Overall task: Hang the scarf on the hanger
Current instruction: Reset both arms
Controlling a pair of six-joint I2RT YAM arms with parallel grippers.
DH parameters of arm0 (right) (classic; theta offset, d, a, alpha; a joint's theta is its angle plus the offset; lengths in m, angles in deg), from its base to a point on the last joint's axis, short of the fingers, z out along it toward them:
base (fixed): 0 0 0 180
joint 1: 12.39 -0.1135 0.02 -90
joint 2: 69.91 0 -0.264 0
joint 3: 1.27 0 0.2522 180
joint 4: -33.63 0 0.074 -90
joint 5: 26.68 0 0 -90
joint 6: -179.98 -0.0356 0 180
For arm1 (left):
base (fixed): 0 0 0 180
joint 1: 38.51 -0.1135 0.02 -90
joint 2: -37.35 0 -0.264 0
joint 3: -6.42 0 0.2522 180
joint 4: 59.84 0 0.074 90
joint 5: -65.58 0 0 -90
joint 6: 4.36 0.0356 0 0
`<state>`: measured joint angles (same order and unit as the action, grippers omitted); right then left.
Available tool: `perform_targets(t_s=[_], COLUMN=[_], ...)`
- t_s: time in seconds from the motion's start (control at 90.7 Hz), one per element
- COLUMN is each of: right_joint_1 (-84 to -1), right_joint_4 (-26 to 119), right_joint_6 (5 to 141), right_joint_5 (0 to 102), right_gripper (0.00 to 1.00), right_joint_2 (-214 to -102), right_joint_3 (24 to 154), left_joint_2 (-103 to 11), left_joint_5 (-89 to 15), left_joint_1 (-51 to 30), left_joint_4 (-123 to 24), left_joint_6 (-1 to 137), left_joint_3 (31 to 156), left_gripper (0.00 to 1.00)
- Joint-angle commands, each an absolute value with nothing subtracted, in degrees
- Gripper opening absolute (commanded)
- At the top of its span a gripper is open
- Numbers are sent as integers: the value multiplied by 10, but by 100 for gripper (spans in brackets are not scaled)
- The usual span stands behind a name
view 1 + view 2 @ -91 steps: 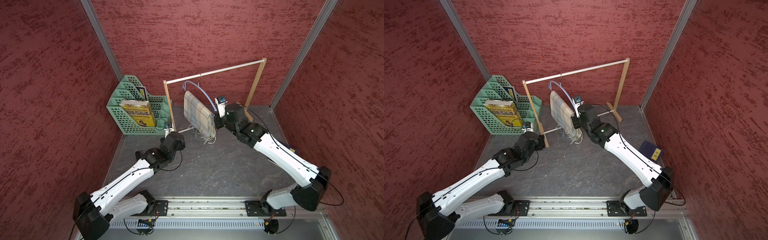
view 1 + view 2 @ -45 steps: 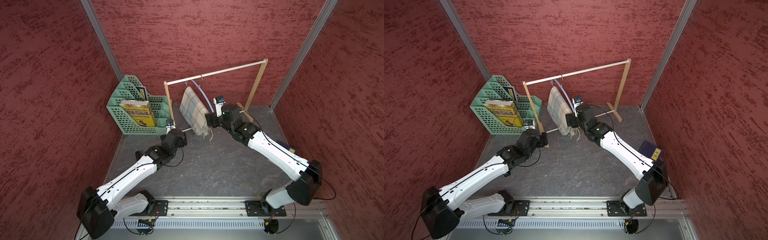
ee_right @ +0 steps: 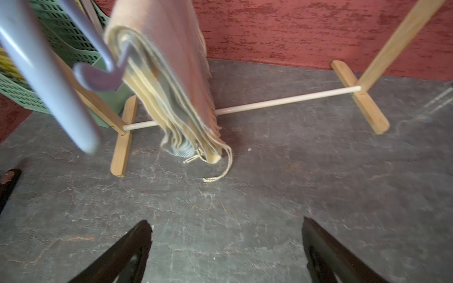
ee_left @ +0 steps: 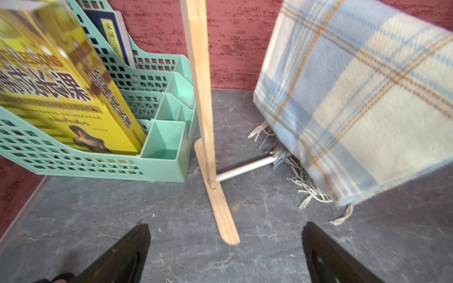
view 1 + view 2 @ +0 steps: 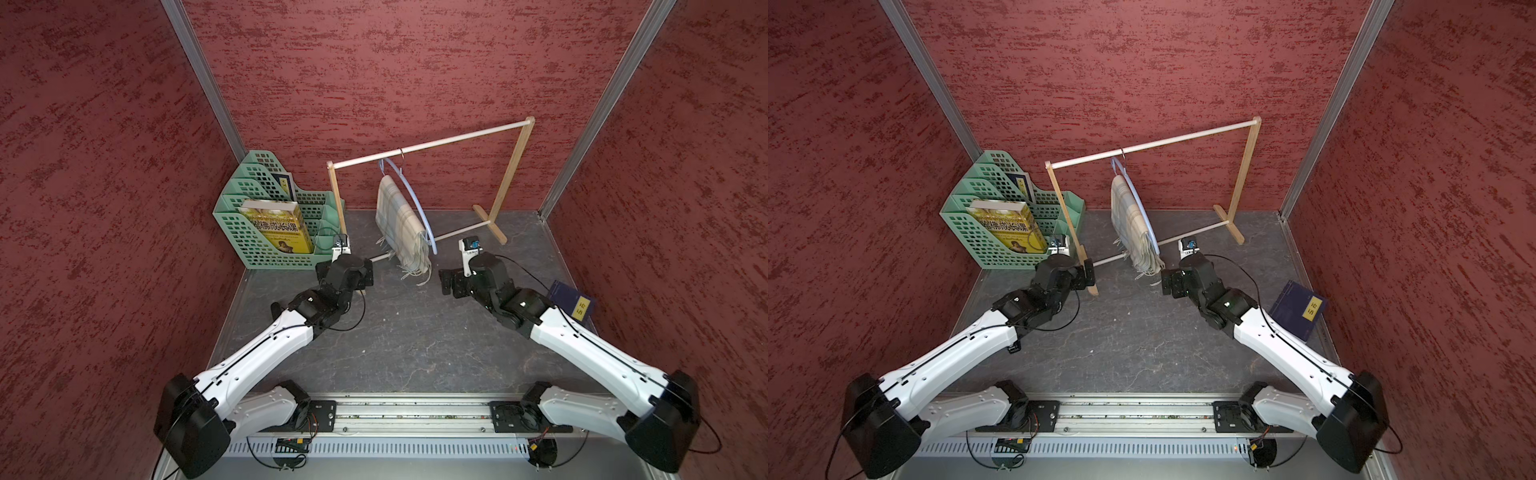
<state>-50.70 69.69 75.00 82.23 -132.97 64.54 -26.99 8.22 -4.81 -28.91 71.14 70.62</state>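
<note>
On the hanger (image 3: 47, 78), scarf (image 5: 399, 224) drapes vertically, fringe downward.

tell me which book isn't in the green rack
The dark blue book with the yellow label, out on the table. The yellow book and the other dark blue book both stand in slots of the green rack.

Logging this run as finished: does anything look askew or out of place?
The scarf hangs over the hanger, but its fringe trails onto the table, and a dark blue book lies loose, far from the green file rack.
</note>
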Motion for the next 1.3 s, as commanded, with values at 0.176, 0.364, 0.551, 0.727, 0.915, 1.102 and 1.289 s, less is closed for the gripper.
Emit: perform_targets(t_s=[0.176,0.364,0.551,0.727,0.915,1.102,1.289], right_joint_1=[-342,-192,-179,-138,-134,-135,-134], right_joint_4=[565,280,35,-54,-60,-53,-52], right_joint_6=[831,864,904,888,889,890,890], right_joint_5=[965,864,804,703,695,694,694], right_gripper=[99,98,99,98,99,98,99], right_joint_2=[-1216,-1329,-1525,-1582,-1582,-1581,-1580], right_joint_3=[498,409,374,339,339,341,340], left_joint_2=[-258,-298,-427,-482,-502,-504,-505], left_joint_5=[-56,-160,-200,-231,-247,-263,-274], left_joint_1=[-281,-380,-409,-395,-390,-396,-402], left_joint_4=[-415,-685,-817,-861,-983,-976,-971], left_joint_6=[798,820,828,859,874,870,867], left_joint_3=[656,503,469,469,411,416,419], left_gripper=[100,100,100,100,100,100,100])
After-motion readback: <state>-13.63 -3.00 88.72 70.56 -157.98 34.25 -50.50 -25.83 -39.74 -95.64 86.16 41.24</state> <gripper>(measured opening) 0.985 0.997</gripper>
